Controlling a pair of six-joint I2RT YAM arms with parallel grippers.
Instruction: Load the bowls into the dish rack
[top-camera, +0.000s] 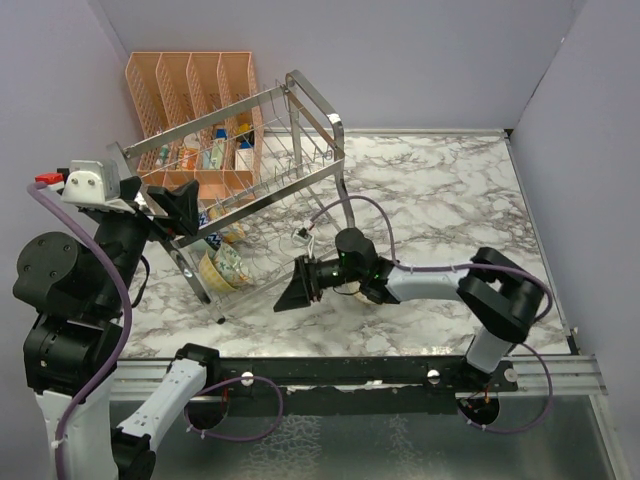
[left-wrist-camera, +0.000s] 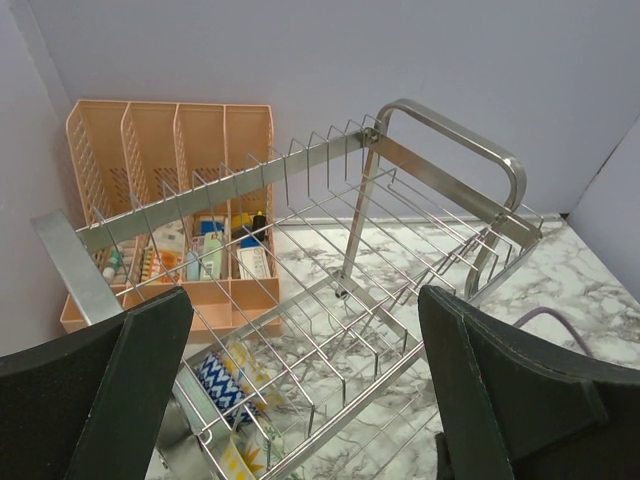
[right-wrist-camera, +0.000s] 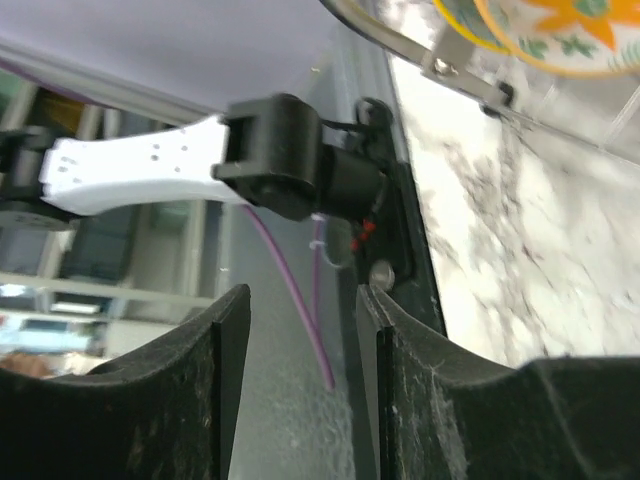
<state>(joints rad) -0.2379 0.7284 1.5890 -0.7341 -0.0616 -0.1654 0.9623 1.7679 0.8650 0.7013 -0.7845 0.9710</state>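
Wrist views: left end effector (left-wrist-camera: 303, 295) spread wide; right end effector (right-wrist-camera: 303, 300) apparently parted, empty.

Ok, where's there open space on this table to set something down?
The back right of the table is bare, from the dish rack to the right wall, behind the right arm. A thinner strip runs in front of it. The left is crowded: rack, organiser, left arm.
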